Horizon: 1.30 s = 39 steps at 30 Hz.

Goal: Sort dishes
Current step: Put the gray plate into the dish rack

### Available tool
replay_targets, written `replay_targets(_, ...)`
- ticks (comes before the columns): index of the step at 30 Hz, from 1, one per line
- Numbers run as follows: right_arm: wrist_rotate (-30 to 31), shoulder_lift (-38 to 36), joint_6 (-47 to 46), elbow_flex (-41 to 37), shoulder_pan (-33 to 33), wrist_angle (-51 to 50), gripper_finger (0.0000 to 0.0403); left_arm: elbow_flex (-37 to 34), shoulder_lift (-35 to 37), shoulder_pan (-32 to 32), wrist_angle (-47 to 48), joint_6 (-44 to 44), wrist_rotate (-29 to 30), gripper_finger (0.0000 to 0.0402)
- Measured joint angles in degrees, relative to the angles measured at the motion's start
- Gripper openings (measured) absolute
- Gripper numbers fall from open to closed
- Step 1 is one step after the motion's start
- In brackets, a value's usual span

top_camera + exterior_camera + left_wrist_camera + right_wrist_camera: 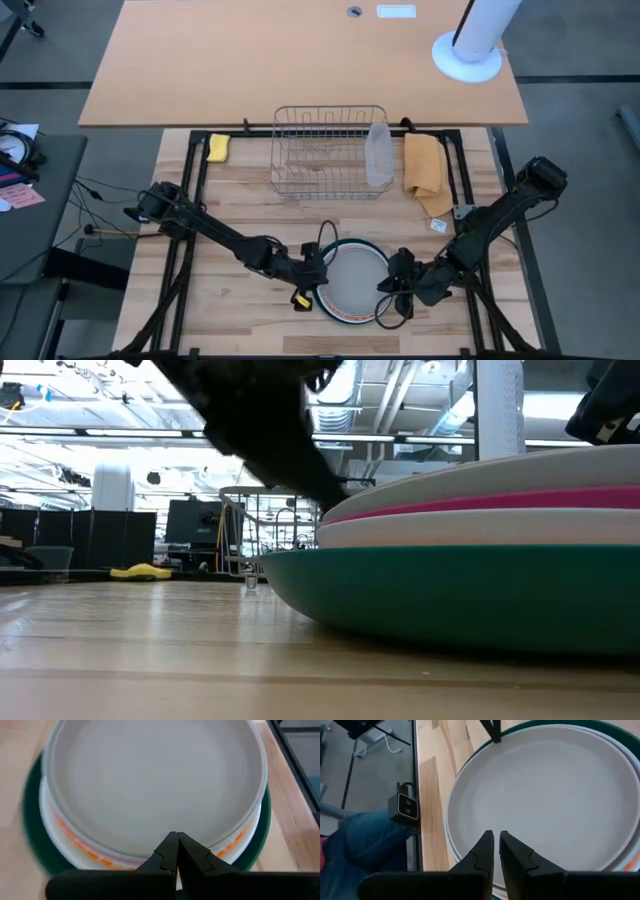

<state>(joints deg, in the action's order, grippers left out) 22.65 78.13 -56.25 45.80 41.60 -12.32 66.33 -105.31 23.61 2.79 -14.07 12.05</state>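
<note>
The stack of plates [352, 280] sits at the near middle of the desk [240, 300], pale grey plate [155, 785] on top, then the magenta one [500, 500], with the dark green plate [450, 595] at the bottom. Both grippers flank it at rim height. The left gripper [318, 275] touches the stack's left rim, its fingers [167, 852] closed together at the grey plate's edge and holding nothing. The right gripper [392, 285] meets the opposite rim, fingers nearly shut, a thin gap showing, also empty. Neither arm is clearly nearer. Farther back stands the wire dish rack [328, 150], straight behind the stack.
</note>
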Motion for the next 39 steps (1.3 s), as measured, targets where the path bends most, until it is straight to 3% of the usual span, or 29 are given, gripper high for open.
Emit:
replay_targets(10, 0.00, -0.04, -0.81, 1.89, -0.17, 3.77, 0.0034, 0.11, -3.03, -0.26, 0.00, -0.43, 0.66, 0.0000)
replay_targets(15, 0.49, -0.04, -0.44, 4.41, -0.21, 0.22, 0.0034, 0.11, -3.70, -0.39, -0.22, -0.57, 0.20, 0.0000)
replay_targets(24, 6.52, -0.04, 0.27, 10.05, -1.69, -10.78, 0.0035, 0.06, -3.74, -0.46, -0.51, -0.32, 0.18, 0.0000)
replay_targets(31, 7.11, -0.04, 15.85, 15.05, -1.51, -17.92, 0.0064, 0.04, -3.74, -0.46, -0.53, -0.19, 0.16, 0.0000)
replay_targets(36, 2.25, -0.07, 34.11, 17.35, -0.85, -18.58, 0.0116, 0.04, -3.74, -0.46, -0.55, -0.15, 0.14, 0.0000)
replay_targets(39, -0.08, -0.04, 39.28, 17.35, -0.79, -19.01, 0.0157, 0.04, -3.75, -0.48, -0.57, -0.15, 0.13, 0.0000)
